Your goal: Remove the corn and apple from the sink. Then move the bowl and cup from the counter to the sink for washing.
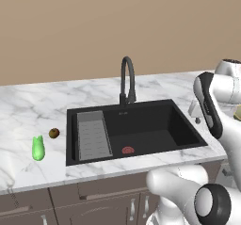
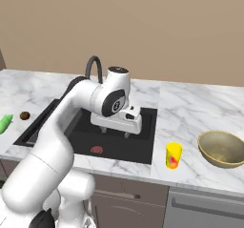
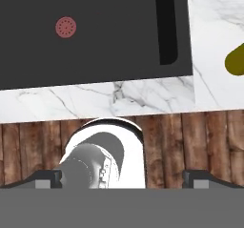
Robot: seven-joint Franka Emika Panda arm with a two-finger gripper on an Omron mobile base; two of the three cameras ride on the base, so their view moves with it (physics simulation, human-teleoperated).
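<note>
The counter is a long slab of white marble with grey veins, set over brown cabinets against a plain tan wall. Sunk into it is the sink, a black rectangular basin with a ribbed grey rack on its left side, a flat reddish drain disc on its floor and a black arched faucet at its far edge. The white arm bends up and over the basin's right half, its hand turned downward. The claw hangs above the sink with its jaws spread wide and nothing between them. On the counter right of the sink sits the wide, round tan bowl, and between it and the basin, near the front edge, the small yellow cup with a red mark. Left of the sink lies the green, pointed corn, with the small brownish apple just beside it, seemingly not touching.
</note>
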